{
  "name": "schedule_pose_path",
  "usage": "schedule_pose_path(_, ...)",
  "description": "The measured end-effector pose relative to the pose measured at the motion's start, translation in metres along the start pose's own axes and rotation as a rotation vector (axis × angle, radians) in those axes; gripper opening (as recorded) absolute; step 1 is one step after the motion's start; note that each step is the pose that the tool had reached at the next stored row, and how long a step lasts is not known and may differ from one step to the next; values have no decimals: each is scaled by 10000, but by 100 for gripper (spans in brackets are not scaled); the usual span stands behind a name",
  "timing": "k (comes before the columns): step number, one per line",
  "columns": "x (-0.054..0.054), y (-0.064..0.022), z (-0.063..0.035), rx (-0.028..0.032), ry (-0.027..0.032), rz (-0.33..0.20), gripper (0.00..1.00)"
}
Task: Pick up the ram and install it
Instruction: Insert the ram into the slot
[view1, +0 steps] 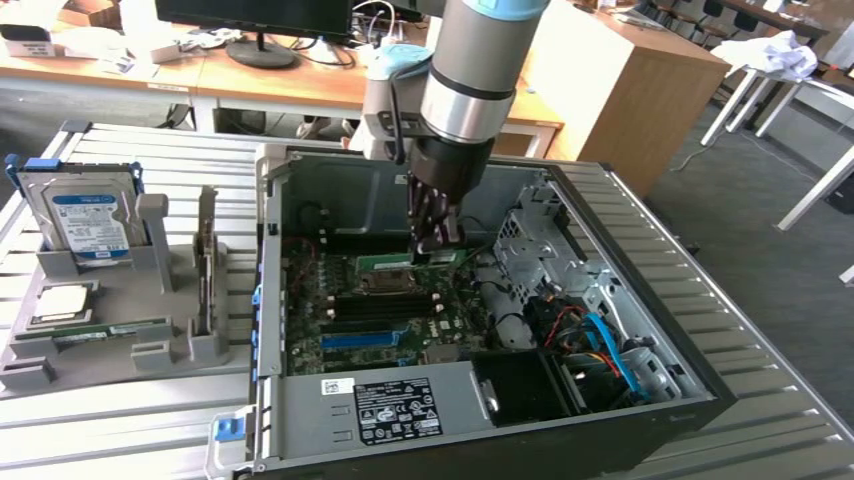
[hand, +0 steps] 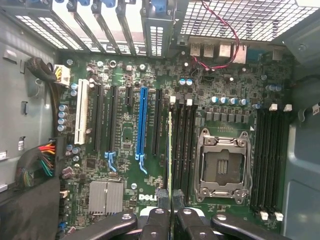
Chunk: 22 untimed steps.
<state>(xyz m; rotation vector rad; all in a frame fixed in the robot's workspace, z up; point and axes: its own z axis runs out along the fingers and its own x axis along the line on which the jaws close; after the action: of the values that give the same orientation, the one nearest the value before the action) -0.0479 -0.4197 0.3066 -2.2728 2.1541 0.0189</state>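
One gripper (view1: 438, 245) is deep inside the open computer case (view1: 694, 400), and its fingers (hand: 159, 220) are closed narrowly on the ram (hand: 170, 150). In the wrist view the ram appears edge-on, as a thin green line that runs from between the fingertips out over the motherboard (hand: 125, 135). It stands in line with the first slot of the group of memory slots (hand: 182, 145), just beside the empty processor socket (hand: 222, 160). In the exterior view the ram (view1: 400, 264) lies at about 9 o'clock from the fingertips, as a green strip low over the board.

Judging from this, the pick-up is done: the stick is in the grip and it is already carried to the board. The install seems to be in its last part. The lower edge of the ram is still above the slot, and I cannot tell if the white latches at the slot ends are closed. So lowering it into the slot, pressing it fully home and letting it go are, as I judge, what is left.

Farther out, at 9 o'clock from the case in the exterior view, a grey holder (view1: 80, 350) stands on the table (view1: 134, 420). It carries a blue-labelled hard drive (view1: 87, 222) and below it a square silver processor chip (view1: 64, 303).
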Motion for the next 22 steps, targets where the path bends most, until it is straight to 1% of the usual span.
schedule_pose_path(22, 1, 0, 53, 0, 0, 0, 13)
